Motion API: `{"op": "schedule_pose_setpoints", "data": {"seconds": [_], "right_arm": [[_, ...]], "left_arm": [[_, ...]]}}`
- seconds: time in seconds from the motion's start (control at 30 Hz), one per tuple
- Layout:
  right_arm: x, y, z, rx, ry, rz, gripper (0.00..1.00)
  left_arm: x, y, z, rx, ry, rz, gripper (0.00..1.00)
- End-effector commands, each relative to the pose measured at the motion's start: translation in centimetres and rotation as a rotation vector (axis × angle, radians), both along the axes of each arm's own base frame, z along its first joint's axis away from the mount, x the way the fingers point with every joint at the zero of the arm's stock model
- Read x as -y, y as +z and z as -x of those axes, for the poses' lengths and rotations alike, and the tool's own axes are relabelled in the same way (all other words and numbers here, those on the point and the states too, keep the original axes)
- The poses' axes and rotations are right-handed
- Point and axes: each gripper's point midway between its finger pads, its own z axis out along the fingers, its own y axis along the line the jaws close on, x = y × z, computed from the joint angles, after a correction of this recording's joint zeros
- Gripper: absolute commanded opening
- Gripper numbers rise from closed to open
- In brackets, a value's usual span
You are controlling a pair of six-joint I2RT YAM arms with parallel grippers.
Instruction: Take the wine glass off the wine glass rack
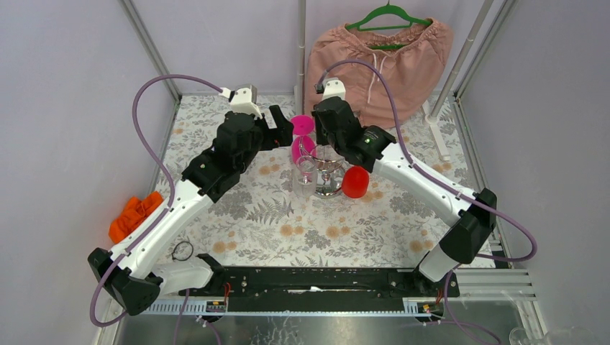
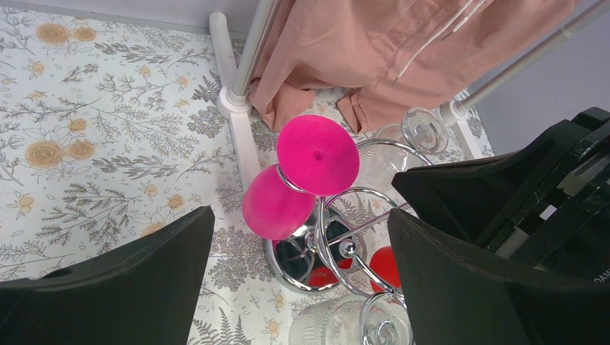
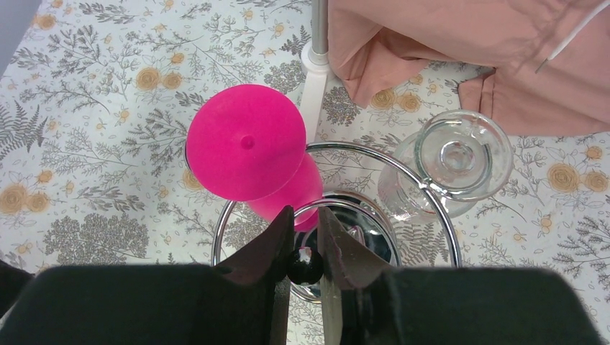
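Pink wine glass [image 3: 247, 141] hangs upside down on the wine glass rack [image 2: 288, 262], its foot caught in the wire ring on top and its bowl pointing down beside the central post; the rack stands mid-counter, between the two grippers. Nearest the arm bases, the counter [image 1: 273, 230] wears a pale cloth printed with grey ferns and yellow flowers. A crumpled orange object [image 1: 134, 215] sits at its left edge and a small black ring [image 1: 181, 250] lies close to the left arm. Further in, a clear glass [image 1: 307, 172] and a red glass [image 1: 354, 181] hang on the near side of the rack, over its round chrome base. The left gripper [image 2: 300, 215] hovers just left of the pink glass with its jaws wide apart, and neither finger touches the glass. The right gripper [image 3: 305, 214] hangs over the rack's ring, its jaws drawn almost together with a small dark knob in the slit. I cannot tell if they pinch it. A second clear glass [image 3: 460, 158] hangs on the far right of the ring. Beyond stand grey frame poles [image 1: 301, 50] on white feet. A dusty-pink garment [image 1: 392, 65] on a green hanger [image 1: 388, 18] drapes down to the counter's far edge. Plain pale lilac walls [image 1: 65, 108] close the space in.
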Motion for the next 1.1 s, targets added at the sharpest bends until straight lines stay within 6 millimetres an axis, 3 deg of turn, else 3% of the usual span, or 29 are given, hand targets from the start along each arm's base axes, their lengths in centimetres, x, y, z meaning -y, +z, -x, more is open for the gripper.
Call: {"op": "schedule_pose_setpoints", "data": {"seconds": [0.0,0.2,0.37,0.6,0.77,0.9,1.07], "right_arm": [[0.0,2.1,1.0,0.041,-0.007,-0.061,0.06],[0.8,2.8,1.4,0.05,-0.022,-0.061,0.16],[1.6,3.8,1.8,0.071,-0.036,-0.066,0.38],[3.1,4.2,2.3,0.089,-0.066,-0.059,0.57],[4.5,4.3,2.9,0.101,-0.104,-0.058,0.59],[7.0,4.4,3.7,0.129,-0.171,-0.062,0.61],[10.0,5.6,5.0,0.184,-0.235,-0.083,0.64]], "left_arm": [[-0.7,0.4,0.2,0.008,0.019,0.007,0.99],[-0.7,0.4,0.2,0.008,0.019,0.01,0.99],[-0.6,0.4,0.3,0.004,0.016,0.016,0.99],[-0.2,0.3,0.1,-0.004,0.007,0.028,0.99],[0.5,0.1,0.0,-0.02,-0.014,0.044,0.99],[0.9,0.1,-0.3,-0.036,-0.034,0.08,0.99],[-0.3,0.1,-1.6,-0.062,-0.063,0.194,0.99]]}}
